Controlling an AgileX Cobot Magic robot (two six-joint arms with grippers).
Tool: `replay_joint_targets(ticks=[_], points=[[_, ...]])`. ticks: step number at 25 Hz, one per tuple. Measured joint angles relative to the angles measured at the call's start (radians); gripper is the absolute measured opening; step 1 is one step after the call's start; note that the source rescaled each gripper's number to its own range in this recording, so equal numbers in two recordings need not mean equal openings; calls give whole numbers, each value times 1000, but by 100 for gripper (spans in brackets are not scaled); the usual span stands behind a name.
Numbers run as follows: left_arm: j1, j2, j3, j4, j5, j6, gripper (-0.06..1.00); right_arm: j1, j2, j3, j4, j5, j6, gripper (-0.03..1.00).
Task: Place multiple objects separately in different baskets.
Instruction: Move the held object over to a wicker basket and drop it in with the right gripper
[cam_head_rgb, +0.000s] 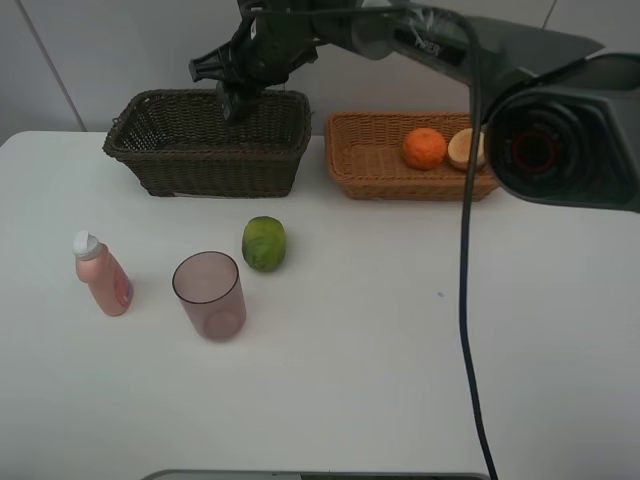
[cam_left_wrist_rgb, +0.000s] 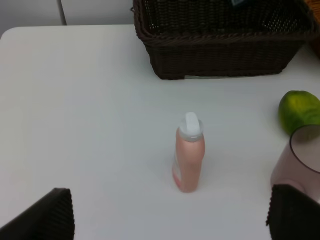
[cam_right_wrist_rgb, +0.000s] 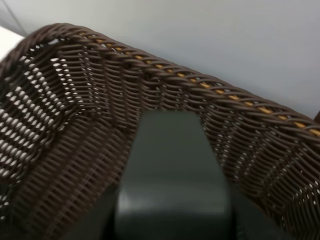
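Observation:
My right gripper (cam_head_rgb: 236, 100) reaches across over the back of the dark brown basket (cam_head_rgb: 200, 168), shut on the dark grey bottle (cam_right_wrist_rgb: 172, 180), which hangs inside the basket's wicker walls (cam_right_wrist_rgb: 70, 150). The orange mandarin (cam_head_rgb: 425, 148) and a paler round fruit (cam_head_rgb: 465, 150) lie in the orange-tan basket (cam_head_rgb: 360, 165). On the table stand the pink white-capped bottle (cam_head_rgb: 102, 275) (cam_left_wrist_rgb: 190, 155) and the mauve cup (cam_head_rgb: 209, 295) (cam_left_wrist_rgb: 300, 160), with the green fruit (cam_head_rgb: 264, 243) (cam_left_wrist_rgb: 299, 111) beside them. My left gripper (cam_left_wrist_rgb: 172, 222) is open, high in front of the pink bottle, its fingers (cam_left_wrist_rgb: 50, 215) wide apart.
The right arm's dark body (cam_head_rgb: 560, 140) and its black cable (cam_head_rgb: 466, 300) cross the right side of the high view, covering part of the tan basket. The dark basket (cam_left_wrist_rgb: 220, 55) stands beyond the pink bottle. The white table (cam_head_rgb: 400, 350) ends at a wall behind the baskets.

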Motion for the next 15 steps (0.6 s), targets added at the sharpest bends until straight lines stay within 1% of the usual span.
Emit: replay_joint_targets(ticks=[3, 15], points=[[0, 0, 0, 0, 0, 0, 99, -11, 24, 0, -18, -13, 0, 0], [0, 0, 0, 0, 0, 0, 99, -13, 57, 0, -43, 23, 0, 0]])
